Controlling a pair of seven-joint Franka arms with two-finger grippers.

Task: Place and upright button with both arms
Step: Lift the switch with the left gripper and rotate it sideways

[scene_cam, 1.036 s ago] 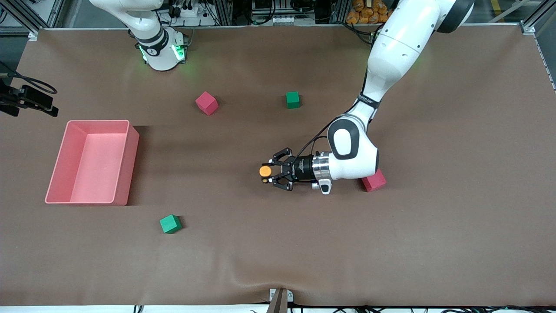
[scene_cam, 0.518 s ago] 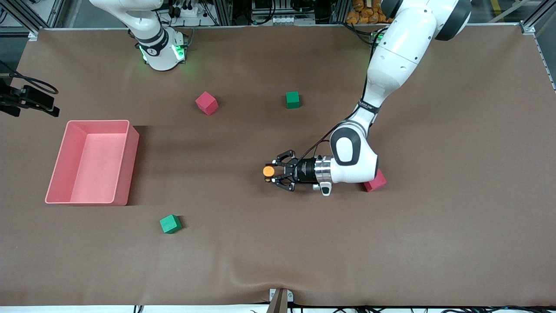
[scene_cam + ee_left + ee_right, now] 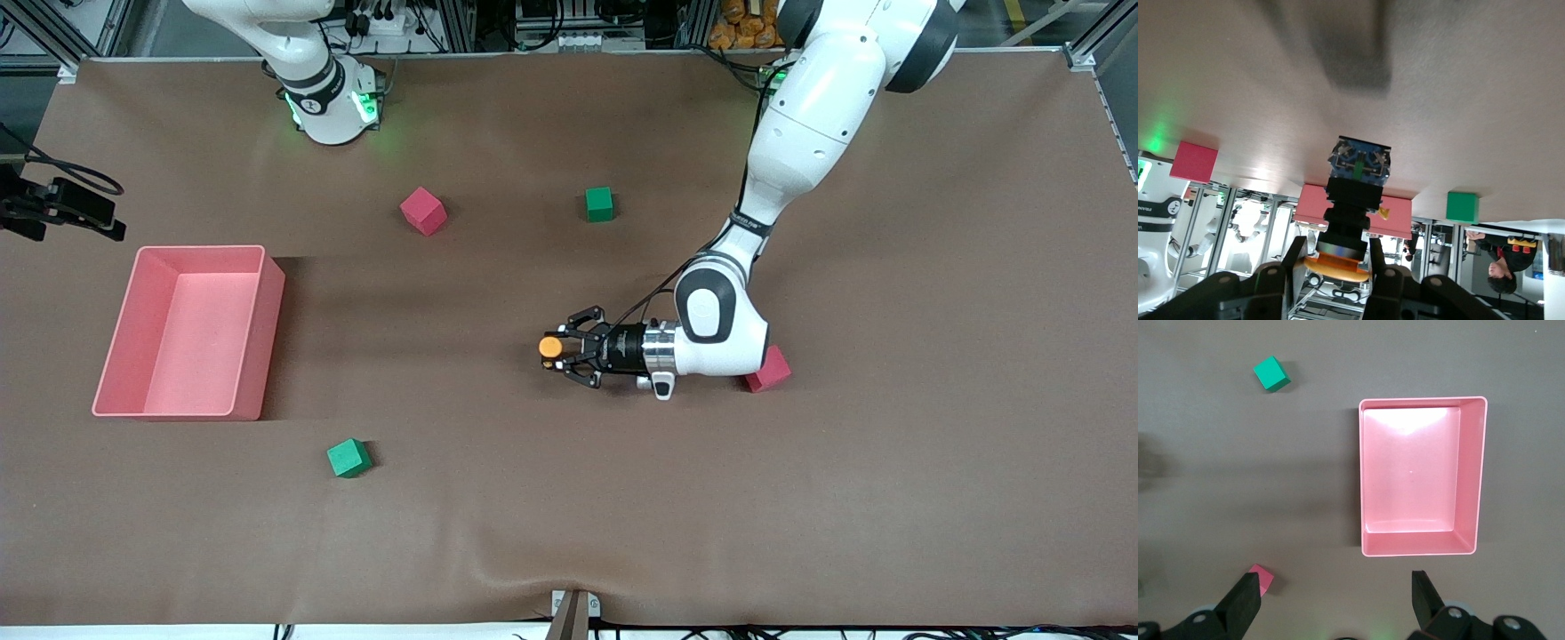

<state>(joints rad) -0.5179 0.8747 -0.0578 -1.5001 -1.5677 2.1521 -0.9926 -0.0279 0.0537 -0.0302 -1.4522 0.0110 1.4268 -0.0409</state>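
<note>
Two arms on my screens, and only one is working. The left gripper [image 3: 558, 348] is hanging low over the middle of the table [image 3: 889, 489], turned sideways with its fingers pointing toward the right arm's end, and it is pinching the button [image 3: 550, 347] by its round orange cap. In the left wrist view I am seeing the fingertips [image 3: 1377, 263] pressed against the cap, with the button's [image 3: 1353, 203] black body and blue-marked end sticking out from the gripper. The button is about upright in the grip, not lying level.

The right gripper [image 3: 1336, 597] is waiting high up, over the right arm's end of the table; I am looking down past its spread fingers at the pink bin [image 3: 1421, 477].

I am also counting four cubes: a pink cube [image 3: 423, 211] and a green cube [image 3: 599, 204] toward the arms' bases, another green cube [image 3: 348, 458] nearer the front camera than the bin [image 3: 260, 333], and a second pink cube [image 3: 770, 370] partly under the left arm's wrist.
</note>
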